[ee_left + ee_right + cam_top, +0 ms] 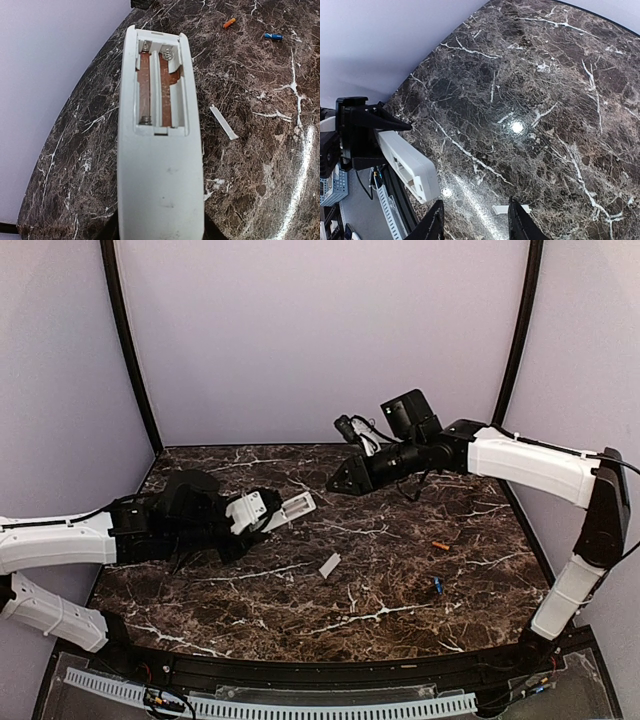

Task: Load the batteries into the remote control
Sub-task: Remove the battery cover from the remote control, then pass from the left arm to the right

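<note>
While the left gripper clenched the remote control above the marble table, its open battery bay faced up, empty. Right gripper hung released, holding nothing. Orange battery and blue battery lay near the white cover piece.

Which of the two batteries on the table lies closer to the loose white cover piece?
The blue battery. It lies nearer the cover piece than the orange battery, which sits farther back.

Left arm low, fingers clamped, right arm raised, fingers parted
</note>
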